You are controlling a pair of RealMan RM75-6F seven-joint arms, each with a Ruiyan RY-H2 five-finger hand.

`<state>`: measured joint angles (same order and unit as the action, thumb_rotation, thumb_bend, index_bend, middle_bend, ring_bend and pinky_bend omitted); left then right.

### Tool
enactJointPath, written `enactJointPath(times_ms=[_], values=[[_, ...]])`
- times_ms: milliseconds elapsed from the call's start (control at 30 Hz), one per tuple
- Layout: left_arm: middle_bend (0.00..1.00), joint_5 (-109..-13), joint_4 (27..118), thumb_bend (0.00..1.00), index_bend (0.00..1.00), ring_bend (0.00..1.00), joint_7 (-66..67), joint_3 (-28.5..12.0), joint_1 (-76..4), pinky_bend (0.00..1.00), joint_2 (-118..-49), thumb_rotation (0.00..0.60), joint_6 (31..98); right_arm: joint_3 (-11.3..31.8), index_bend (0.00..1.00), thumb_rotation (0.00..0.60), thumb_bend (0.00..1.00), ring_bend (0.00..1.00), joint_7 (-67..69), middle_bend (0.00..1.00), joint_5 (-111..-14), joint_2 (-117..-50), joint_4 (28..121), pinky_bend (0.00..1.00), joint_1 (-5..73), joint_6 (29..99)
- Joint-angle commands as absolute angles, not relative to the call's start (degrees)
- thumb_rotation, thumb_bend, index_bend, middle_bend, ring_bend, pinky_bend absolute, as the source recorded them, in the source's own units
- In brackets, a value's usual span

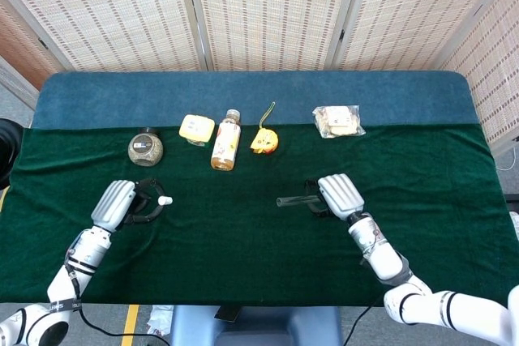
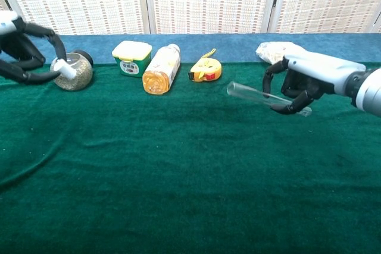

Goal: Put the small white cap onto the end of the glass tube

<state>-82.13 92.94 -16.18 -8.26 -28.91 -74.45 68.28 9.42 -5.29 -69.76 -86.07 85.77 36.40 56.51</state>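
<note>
My left hand pinches the small white cap between thumb and finger, lifted above the green cloth at the left. My right hand grips the clear glass tube, raised off the table at the right. The tube's open end points left toward the middle, and a wide gap lies between it and the cap.
Along the back of the green cloth stand a round jar, a yellow-lidded tub, a lying bottle, a yellow tape measure and a bagged snack.
</note>
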Motion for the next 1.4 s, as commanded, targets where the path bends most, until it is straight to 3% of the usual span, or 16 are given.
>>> enactJointPath(times_ms=[33,567,1400], values=[[1.00,-83.1,95.1,0.43,0.53,0.93,-17.1,-9.5,-28.6,0.84,-74.4,0.600,70.0,11.0,0.89,0.600,0.70,1.00,-0.1,0.99,-71.5,-85.9,88.6,1.00,35.6,57.5],[1.00,-86.3,105.2,0.43,0.53,0.93,-12.4,-11.0,-30.1,0.84,-73.1,0.600,71.9,15.7,0.89,0.600,0.70,1.00,1.1,0.99,-69.4,-93.0,90.8,1.00,41.9,54.2],[1.00,-87.2,106.6,0.43,0.53,0.93,-4.5,-10.6,-32.1,0.84,-76.4,0.600,72.0,17.4,0.90,0.600,0.70,1.00,-0.2,0.99,-67.2,-98.6,89.5,1.00,45.1,55.5]])
